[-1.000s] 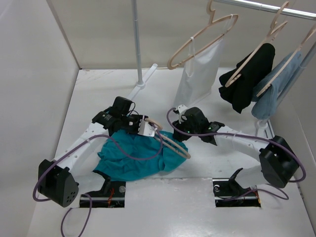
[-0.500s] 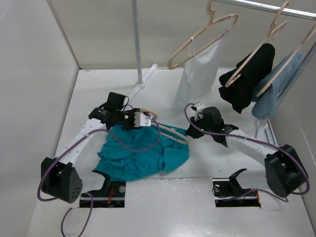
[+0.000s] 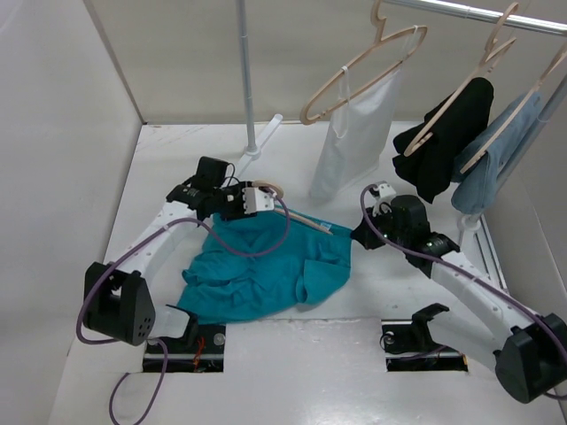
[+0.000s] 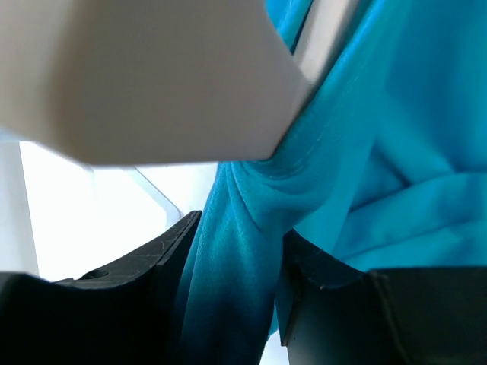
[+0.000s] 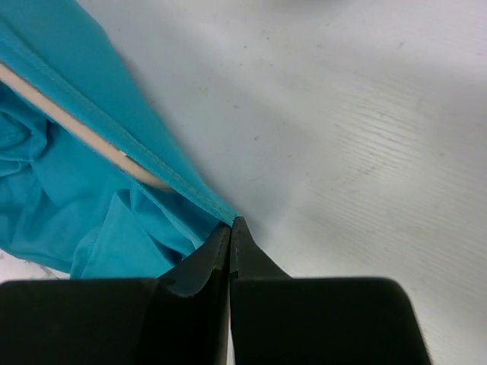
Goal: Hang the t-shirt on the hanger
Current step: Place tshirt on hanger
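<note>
The teal t-shirt (image 3: 266, 266) lies bunched on the table (image 3: 177, 159) between the arms. The beige hanger (image 3: 306, 221) is partly inside it, with one arm showing along the shirt's far edge. My left gripper (image 3: 257, 202) is at the hanger's hook end, and its wrist view shows it shut (image 4: 236, 228) on a thick fold of the t-shirt (image 4: 380, 152) just below the blurred hanger (image 4: 152, 76). My right gripper (image 3: 361, 235) is shut (image 5: 230, 222) on the corner of the t-shirt's edge (image 5: 99, 99), low over the table. The hanger's arm (image 5: 84, 133) runs under that edge.
A rack post (image 3: 246, 80) stands at the back. From the rail (image 3: 478, 13) hang a white top (image 3: 354, 133), a black garment (image 3: 443, 142) and a pale blue garment (image 3: 496, 168), each on a similar hanger. White walls close in the left and the back.
My right gripper has moved right and back, drawing the t-shirt's edge out along the hanger arm. My left gripper, with the hanger, has shifted slightly toward the back.
</note>
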You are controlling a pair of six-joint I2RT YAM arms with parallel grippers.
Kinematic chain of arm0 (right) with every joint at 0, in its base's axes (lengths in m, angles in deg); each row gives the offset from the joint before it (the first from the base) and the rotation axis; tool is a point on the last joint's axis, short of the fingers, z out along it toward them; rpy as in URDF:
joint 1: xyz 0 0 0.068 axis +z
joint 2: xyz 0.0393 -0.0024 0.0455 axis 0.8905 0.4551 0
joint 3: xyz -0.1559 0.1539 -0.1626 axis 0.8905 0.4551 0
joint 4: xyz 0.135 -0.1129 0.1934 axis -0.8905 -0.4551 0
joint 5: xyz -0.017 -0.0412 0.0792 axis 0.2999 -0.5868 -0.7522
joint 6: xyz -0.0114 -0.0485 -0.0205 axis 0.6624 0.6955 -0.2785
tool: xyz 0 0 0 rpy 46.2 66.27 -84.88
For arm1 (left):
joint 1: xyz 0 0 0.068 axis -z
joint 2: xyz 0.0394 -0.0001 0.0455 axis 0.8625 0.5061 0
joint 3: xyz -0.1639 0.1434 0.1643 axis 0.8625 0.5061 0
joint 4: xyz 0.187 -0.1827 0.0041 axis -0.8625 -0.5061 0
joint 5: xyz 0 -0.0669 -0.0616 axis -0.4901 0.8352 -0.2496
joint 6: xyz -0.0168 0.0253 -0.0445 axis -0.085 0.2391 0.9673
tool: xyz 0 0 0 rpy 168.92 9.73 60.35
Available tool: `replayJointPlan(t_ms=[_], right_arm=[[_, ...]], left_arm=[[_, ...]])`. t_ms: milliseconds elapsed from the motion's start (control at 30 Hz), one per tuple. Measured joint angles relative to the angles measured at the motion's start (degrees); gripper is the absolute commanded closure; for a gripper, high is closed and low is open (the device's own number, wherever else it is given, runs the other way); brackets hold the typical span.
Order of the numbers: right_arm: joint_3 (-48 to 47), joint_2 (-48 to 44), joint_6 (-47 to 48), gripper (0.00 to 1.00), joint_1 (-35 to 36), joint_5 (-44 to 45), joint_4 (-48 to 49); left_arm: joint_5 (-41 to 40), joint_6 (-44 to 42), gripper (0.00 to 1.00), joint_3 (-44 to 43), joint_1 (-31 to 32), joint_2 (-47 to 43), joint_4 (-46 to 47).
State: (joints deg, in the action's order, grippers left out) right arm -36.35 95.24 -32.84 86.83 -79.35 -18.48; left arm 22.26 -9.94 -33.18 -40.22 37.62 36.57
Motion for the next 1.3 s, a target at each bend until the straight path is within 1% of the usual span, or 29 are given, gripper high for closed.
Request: replayJointPlan(t_ms=[100, 200, 300, 467, 500, 533, 567, 600, 667, 733, 867, 967, 1167, 1300], right_arm=[[-1.55, -2.47, 1.42, 1.00, -0.33, 0.55, -3.04], [-4.68, -2.14, 4.07, 1.00, 1.42, 1.29, -5.20], [-9.09, 0.33, 8.20, 1.00, 4.39, 0.79, -6.84], [-15.80, 6.60, 13.55, 1.00, 7.50, -3.06, -7.04], [-16.81, 7.76, 14.27, 0.98, 7.85, -3.76, -7.04], [-17.55, 8.83, 14.84, 0.93, 8.07, -4.39, -6.97], [-18.12, 9.77, 15.30, 0.84, 8.24, -5.01, -6.99], [-18.51, 10.54, 15.72, 0.72, 8.44, -5.42, -7.10], [-18.91, 11.34, 16.92, 0.58, 8.61, -6.08, -7.54], [-19.54, 11.47, 17.84, 0.48, 8.79, -6.21, -8.72], [-21.29, 10.14, 20.24, 0.46, 9.05, -6.10, -12.02], [-22.12, 7.91, 21.94, 0.46, 11.61, -5.88, -13.44], [-22.21, 3.48, 22.71, 0.45, 20.74, -6.21, -12.15], [-22.10, 3.76, 21.70, 0.45, 22.34, -5.33, -9.35]], left_arm=[[-1.03, -0.74, 1.00, 0.00, 0.07, 0.76, 0.68], [-2.32, -1.62, 1.00, 0.02, 1.57, 0.66, 1.16], [-2.43, -2.86, 1.00, 0.11, 4.74, 0.20, 1.07], [0.87, -4.11, 1.00, 0.09, 9.22, -1.01, -1.36], [1.38, -4.09, 1.00, 0.09, 10.08, -1.20, -1.77], [1.90, -3.96, 1.00, 0.09, 10.86, -1.33, -2.05], [2.36, -3.76, 1.00, 0.09, 11.52, -1.53, -2.32], [2.78, -3.48, 1.00, 0.09, 12.00, -1.66, -2.49], [3.93, -2.75, 1.00, 0.09, 12.68, -1.79, -2.80], [4.72, -2.01, 1.00, 0.09, 12.81, -1.79, -3.02], [5.44, 0.35, 1.00, 0.09, 12.79, -1.81, -2.86], [5.92, 2.16, 1.00, 0.09, 12.79, -1.77, -2.75], [6.43, 4.11, 1.00, 0.09, 12.79, -1.36, -2.56], [6.49, 4.55, 1.00, 0.09, 12.79, -1.16, -2.38]])
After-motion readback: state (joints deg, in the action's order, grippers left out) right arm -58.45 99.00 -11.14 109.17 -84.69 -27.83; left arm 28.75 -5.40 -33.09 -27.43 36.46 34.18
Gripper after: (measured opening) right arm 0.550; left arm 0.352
